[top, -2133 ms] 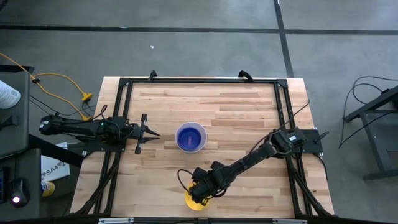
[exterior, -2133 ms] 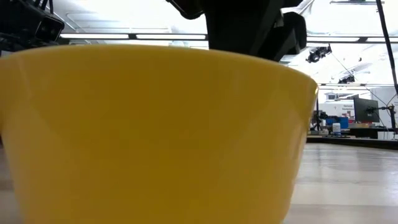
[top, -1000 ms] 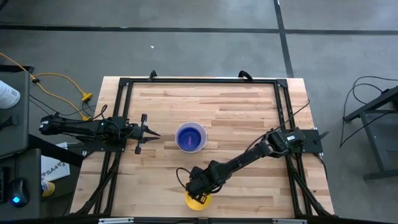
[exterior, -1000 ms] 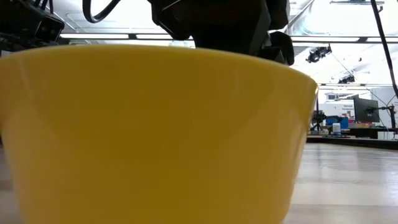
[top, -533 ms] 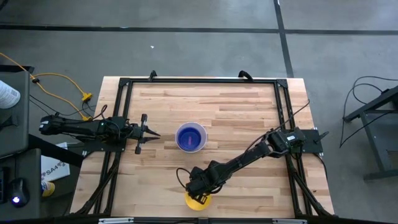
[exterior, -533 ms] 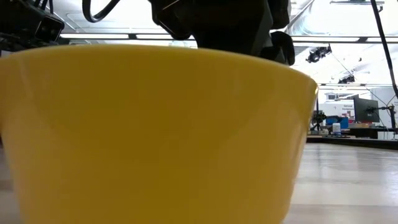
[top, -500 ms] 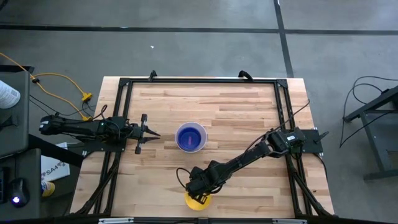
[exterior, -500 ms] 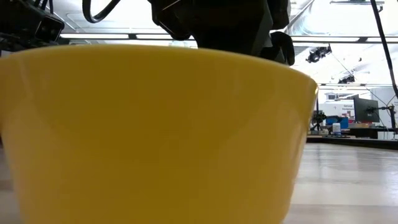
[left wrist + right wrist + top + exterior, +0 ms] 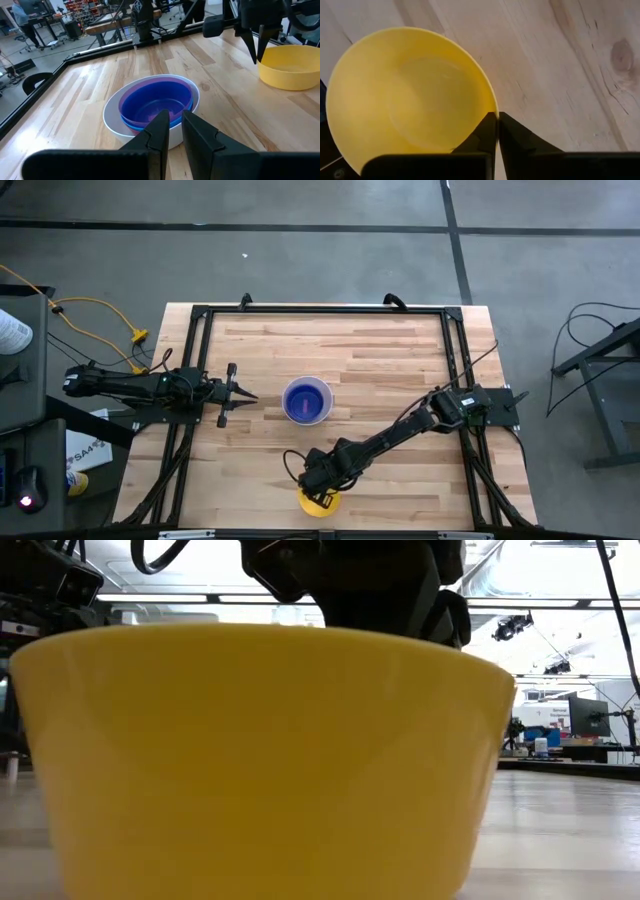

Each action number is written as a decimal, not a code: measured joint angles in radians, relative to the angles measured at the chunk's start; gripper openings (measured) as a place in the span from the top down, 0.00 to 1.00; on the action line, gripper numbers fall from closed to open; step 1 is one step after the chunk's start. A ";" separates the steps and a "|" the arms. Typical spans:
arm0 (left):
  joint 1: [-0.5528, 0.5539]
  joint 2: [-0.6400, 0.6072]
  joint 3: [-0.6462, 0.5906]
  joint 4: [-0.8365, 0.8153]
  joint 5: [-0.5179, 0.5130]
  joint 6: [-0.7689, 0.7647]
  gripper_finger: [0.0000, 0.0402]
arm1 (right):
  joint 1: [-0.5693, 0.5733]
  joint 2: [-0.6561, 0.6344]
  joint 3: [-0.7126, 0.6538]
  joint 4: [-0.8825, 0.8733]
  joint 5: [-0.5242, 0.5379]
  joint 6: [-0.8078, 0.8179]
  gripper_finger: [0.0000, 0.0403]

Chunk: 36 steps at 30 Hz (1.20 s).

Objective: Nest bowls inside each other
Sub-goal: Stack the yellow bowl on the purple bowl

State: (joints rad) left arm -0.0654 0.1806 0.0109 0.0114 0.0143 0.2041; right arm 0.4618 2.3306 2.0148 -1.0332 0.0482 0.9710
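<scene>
Right gripper point(image 9: 496, 120) closed tight on the rim of the yellow bowl point(image 9: 410, 95), one finger inside and one outside, at the table's point(image 9: 400, 350) near edge. Left gripper point(image 9: 172, 125) parked at the table's left side, fingers narrowly apart, holding nothing. Blue bowl point(image 9: 156, 101) nested with purple inside the white bowl point(image 9: 114, 119) near table centre, well apart from the yellow one.
</scene>
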 joint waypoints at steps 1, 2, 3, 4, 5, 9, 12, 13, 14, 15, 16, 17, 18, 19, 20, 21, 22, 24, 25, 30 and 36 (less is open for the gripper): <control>0.000 0.000 0.000 0.000 0.000 0.000 0.87 | -0.001 0.000 0.000 0.000 -0.001 0.000 0.98; 0.000 0.000 0.000 0.000 0.000 0.000 0.87 | -0.003 0.000 0.000 0.000 -0.003 0.000 0.98; 0.000 0.000 0.000 0.000 0.000 0.000 0.87 | -0.005 0.000 0.000 0.000 -0.006 0.000 0.99; 0.000 0.000 0.000 0.000 0.000 0.000 0.87 | -0.005 0.000 0.000 0.000 -0.012 0.000 0.99; 0.000 0.000 0.000 0.000 0.000 0.000 0.87 | -0.006 0.000 0.000 0.000 -0.016 0.000 0.99; 0.000 0.000 0.000 0.000 0.000 0.000 0.87 | -0.011 0.000 0.000 0.003 -0.024 -0.007 0.99; 0.000 0.000 0.000 0.000 0.000 0.000 0.87 | -0.013 0.000 0.000 0.007 -0.025 -0.011 0.99; 0.000 0.000 0.000 0.000 0.000 0.000 0.87 | -0.013 0.000 0.000 0.009 -0.026 -0.011 0.99; 0.000 0.000 0.000 0.000 0.000 0.000 0.87 | -0.013 0.000 0.000 0.010 -0.027 -0.012 0.99; 0.000 0.000 0.000 0.000 0.000 0.000 0.87 | -0.013 0.000 0.000 0.013 -0.027 -0.012 0.99; 0.000 0.000 0.000 0.000 0.000 0.000 0.87 | -0.013 0.000 0.000 0.015 -0.027 -0.012 0.99; 0.000 0.000 0.000 0.000 0.000 0.000 0.87 | -0.013 0.000 0.000 0.017 -0.027 -0.012 0.99; 0.000 0.000 0.000 0.000 0.000 0.000 0.87 | -0.014 0.000 0.000 0.018 -0.027 -0.012 0.99; 0.000 0.000 0.000 0.000 0.000 0.000 0.87 | -0.016 0.000 0.000 0.022 -0.028 -0.012 0.99; 0.000 0.000 0.000 0.000 0.000 0.000 0.87 | -0.017 0.000 0.000 0.029 -0.030 -0.012 0.99; 0.000 0.000 0.000 0.000 0.000 0.000 0.87 | -0.018 0.000 0.000 0.034 -0.034 -0.014 0.99; 0.000 0.000 0.000 0.000 0.000 0.000 0.87 | -0.020 0.000 0.000 0.034 -0.039 -0.017 0.99; 0.000 0.000 0.000 0.000 0.000 0.000 0.87 | -0.024 0.000 0.000 0.033 -0.046 -0.027 0.99; 0.000 0.000 0.000 0.000 0.000 0.000 0.87 | -0.025 0.000 0.000 0.033 -0.047 -0.029 0.99; 0.000 0.000 0.000 0.000 0.000 0.000 0.87 | -0.038 0.000 0.000 0.046 -0.053 -0.042 0.99; 0.000 0.000 0.000 0.000 0.000 0.000 0.87 | -0.059 -0.004 0.000 0.057 -0.052 -0.074 0.99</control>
State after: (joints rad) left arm -0.0658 0.1810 0.0109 0.0116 0.0143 0.2043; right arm 0.4029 2.3263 2.0148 -0.9760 -0.0038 0.8966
